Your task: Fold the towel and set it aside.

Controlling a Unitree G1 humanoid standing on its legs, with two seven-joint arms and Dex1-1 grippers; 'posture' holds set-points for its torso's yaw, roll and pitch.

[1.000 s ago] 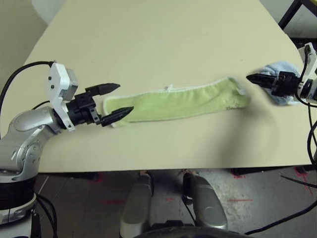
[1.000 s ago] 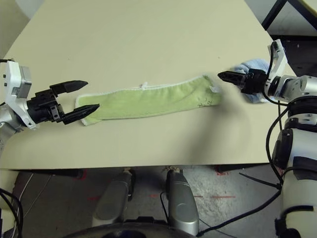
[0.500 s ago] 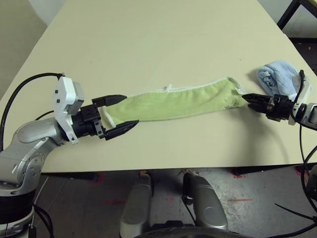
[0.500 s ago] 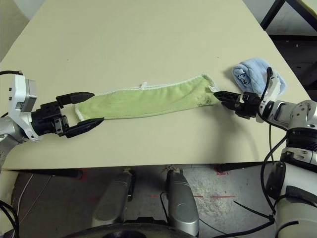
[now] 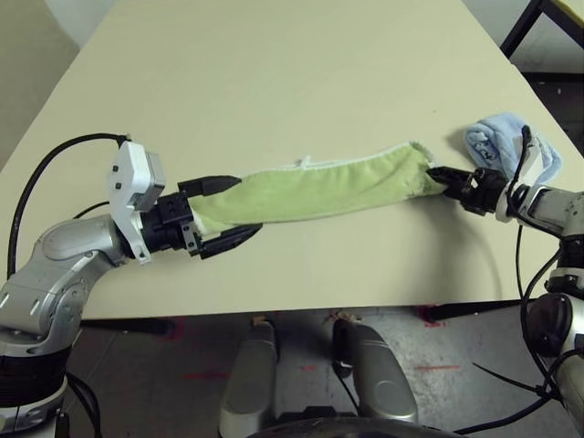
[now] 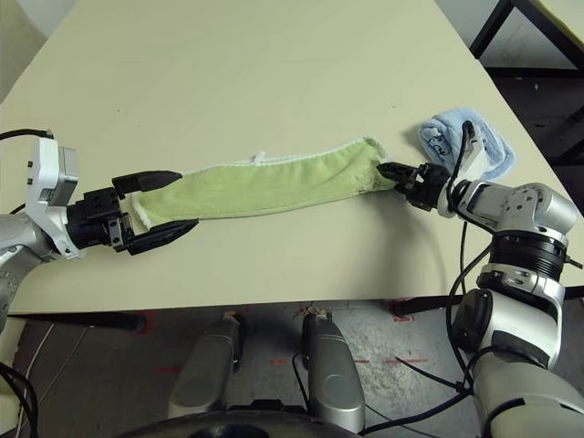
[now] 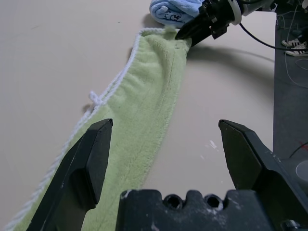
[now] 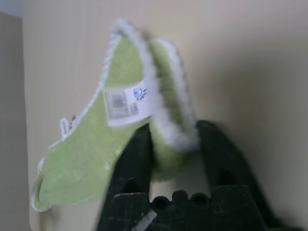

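The light green terry towel (image 5: 315, 189), already doubled into a long narrow strip, lies across the near half of the cream table (image 5: 301, 73), its white stitched edge along the far side and a small white loop midway along that edge. My right gripper (image 6: 394, 172) has its two black fingers still closing around the towel's right-hand end; the right wrist view shows the doubled edge and the white tag (image 8: 126, 102) between them, so I read this end as not yet held. My left gripper (image 5: 222, 216) stands with its fingers spread wide, one on either side of the towel's left-hand end and holding nothing; the left wrist view shows the strip running away between the two fingers toward the right gripper. A rolled light blue towel (image 5: 506, 141) sits just behind the right gripper and is no part of this fold. I judge the cloth to be light, limp and slightly grippy from its pile: it will sag and drag on the table rather than hold a shape, and a pinch at one layer may let the other slip. The sound hold is at each short end, through both layers and across the stitched edging, so the left fingers should close there before either end is carried over.
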